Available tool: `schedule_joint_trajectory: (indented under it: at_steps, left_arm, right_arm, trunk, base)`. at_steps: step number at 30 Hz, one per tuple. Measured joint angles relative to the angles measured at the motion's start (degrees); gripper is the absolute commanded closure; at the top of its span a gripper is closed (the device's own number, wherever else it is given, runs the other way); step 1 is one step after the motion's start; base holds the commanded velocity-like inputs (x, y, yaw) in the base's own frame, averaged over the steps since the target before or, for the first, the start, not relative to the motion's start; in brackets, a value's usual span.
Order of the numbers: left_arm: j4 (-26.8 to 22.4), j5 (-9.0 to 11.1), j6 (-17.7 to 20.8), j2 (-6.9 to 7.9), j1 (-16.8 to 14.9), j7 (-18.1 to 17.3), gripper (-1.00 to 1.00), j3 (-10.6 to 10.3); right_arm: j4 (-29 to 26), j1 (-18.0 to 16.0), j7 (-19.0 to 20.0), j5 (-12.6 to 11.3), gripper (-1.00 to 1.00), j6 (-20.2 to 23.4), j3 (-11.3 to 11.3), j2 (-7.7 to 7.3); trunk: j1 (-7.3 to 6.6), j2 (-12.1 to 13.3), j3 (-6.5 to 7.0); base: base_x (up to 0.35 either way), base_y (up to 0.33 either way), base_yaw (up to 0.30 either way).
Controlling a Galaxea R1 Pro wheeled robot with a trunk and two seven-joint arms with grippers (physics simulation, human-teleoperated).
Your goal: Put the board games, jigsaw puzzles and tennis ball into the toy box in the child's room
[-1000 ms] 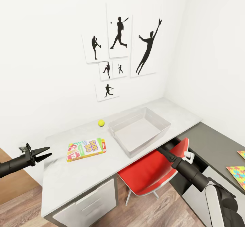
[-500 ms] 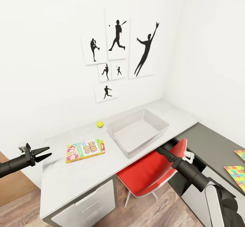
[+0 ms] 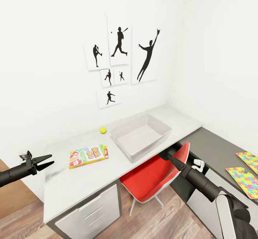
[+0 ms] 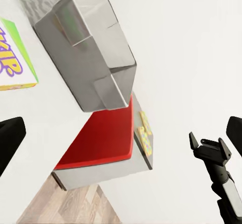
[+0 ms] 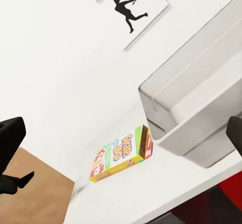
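Hovering at nine o'clock of the table (image 3: 82,181), the left gripper (image 3: 47,162) has its fingers apart; the right gripper's (image 3: 164,155) spread I cannot tell. The board game (image 3: 88,156) lies at nine o'clock of the toy box (image 3: 140,137), the tennis ball (image 3: 103,130) at ten o'clock, the jigsaw puzzles (image 3: 243,176) at three o'clock.

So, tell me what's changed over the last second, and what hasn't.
Mostly the camera moved: the whole scene slid left, bringing more of the dark desk corner and both jigsaw puzzles into view. Nothing was grasped or released. The board game, tennis ball and empty toy box keep their places on the table. The left gripper stays open and empty beside the table; the right arm stays by the red chair.
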Motion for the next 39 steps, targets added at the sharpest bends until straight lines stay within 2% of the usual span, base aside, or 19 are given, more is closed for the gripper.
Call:
schedule_joint_trajectory:
  at_steps: [8,16,25,33,37,39]
  left_arm:
    - [0.0,0.0,0.0,0.00,0.0,0.0,-1.00,0.0]
    - [0.0,0.0,0.0,-0.01,0.0,0.0,-1.00,0.0]
    - [-0.3,0.0,0.0,-0.02,0.0,0.0,-1.00,0.1]
    - [-4.1,-0.7,1.5,-0.03,0.0,0.0,-1.00,0.0]
    - [-4.6,-0.5,2.0,0.38,0.1,0.0,-1.00,0.0]
    - [-4.8,-0.4,2.5,1.05,0.1,0.0,-1.00,0.0]
  right_arm:
    - [0.0,0.0,0.2,0.0,-1.00,-0.1,0.0,0.00]
    - [-0.1,0.0,0.0,0.0,-1.00,0.1,0.1,0.00]
    - [-0.1,0.0,0.0,0.0,-1.00,0.3,0.1,-0.01]
    - [0.0,0.0,0.0,-0.1,-1.00,0.3,0.0,-0.09]
    - [0.0,0.0,0.0,0.0,-1.00,0.3,-0.1,-0.09]
    - [0.0,0.0,0.0,0.0,-1.00,0.3,-0.1,-0.10]
  trunk:
    - [0.03,0.0,0.71]
    - [0.00,0.0,0.88]
    - [0.00,0.0,0.89]
    - [0.00,0.0,0.90]
    - [0.00,0.0,0.90]
    - [-0.01,0.0,0.90]
  base:
    - [-0.192,0.000,-0.003]
    - [-0.195,0.000,-0.045]
    - [-0.017,0.000,-0.249]
    - [-0.001,0.000,-0.278]
    - [0.000,0.000,-0.280]
    - [0.000,0.000,-0.280]
